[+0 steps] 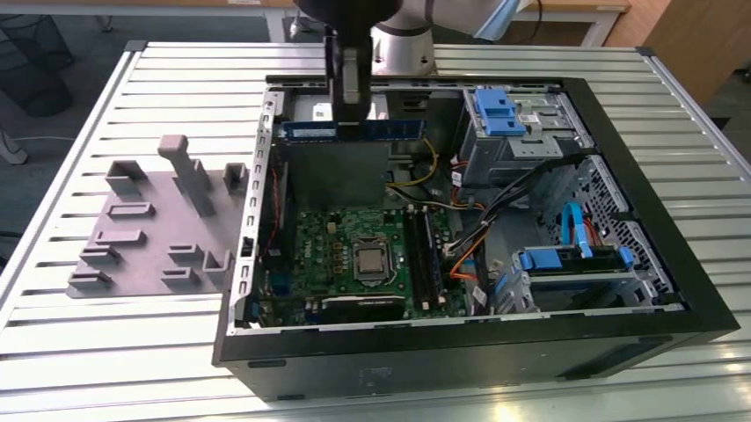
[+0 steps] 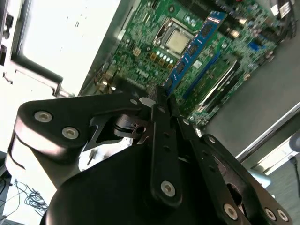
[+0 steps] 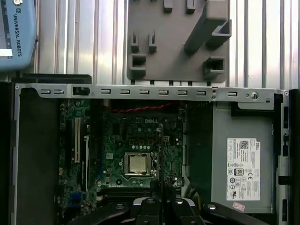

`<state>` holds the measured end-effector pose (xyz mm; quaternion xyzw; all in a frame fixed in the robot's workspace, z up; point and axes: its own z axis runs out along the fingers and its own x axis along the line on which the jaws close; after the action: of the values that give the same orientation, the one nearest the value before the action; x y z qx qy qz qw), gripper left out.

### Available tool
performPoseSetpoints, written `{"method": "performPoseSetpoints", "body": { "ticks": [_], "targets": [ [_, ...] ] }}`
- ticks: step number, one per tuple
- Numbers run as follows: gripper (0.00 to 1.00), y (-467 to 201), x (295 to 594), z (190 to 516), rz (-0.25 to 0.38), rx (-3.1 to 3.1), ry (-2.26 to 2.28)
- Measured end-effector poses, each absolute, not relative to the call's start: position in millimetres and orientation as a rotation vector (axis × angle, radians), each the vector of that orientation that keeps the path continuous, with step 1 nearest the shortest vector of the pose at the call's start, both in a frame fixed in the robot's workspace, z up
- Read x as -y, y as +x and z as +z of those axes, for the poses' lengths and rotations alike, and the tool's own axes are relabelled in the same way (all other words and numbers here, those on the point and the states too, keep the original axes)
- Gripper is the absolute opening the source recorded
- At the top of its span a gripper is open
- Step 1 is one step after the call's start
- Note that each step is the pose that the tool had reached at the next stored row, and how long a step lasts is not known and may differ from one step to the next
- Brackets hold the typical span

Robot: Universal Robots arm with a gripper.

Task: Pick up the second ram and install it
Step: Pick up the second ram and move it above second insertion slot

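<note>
On the exterior view's left the grey fixture (image 1: 141, 237) sits on the slatted tabletop (image 1: 118, 352). Beside it, over the open computer case (image 1: 470, 360), the tool (image 1: 350, 119) is pinched narrow on the second ram (image 1: 393, 129), gripping the blue stick near its middle so it hangs level above the motherboard (image 1: 334, 237). Done well, I judge, this step needs the stick, which lies across the line of the long black slots (image 1: 424, 255) just right of the processor (image 1: 371, 259), brought parallel to them, kept upright and square, and pressed evenly so neither end rides up.
</note>
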<state>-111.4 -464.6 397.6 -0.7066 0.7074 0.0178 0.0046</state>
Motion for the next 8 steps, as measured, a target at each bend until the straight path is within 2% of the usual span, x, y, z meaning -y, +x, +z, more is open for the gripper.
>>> {"method": "performPoseSetpoints", "body": {
  "ticks": [8],
  "targets": [
    [0.14,-75,465,398,0.056,-2.216,-2.213]
  ]
}}
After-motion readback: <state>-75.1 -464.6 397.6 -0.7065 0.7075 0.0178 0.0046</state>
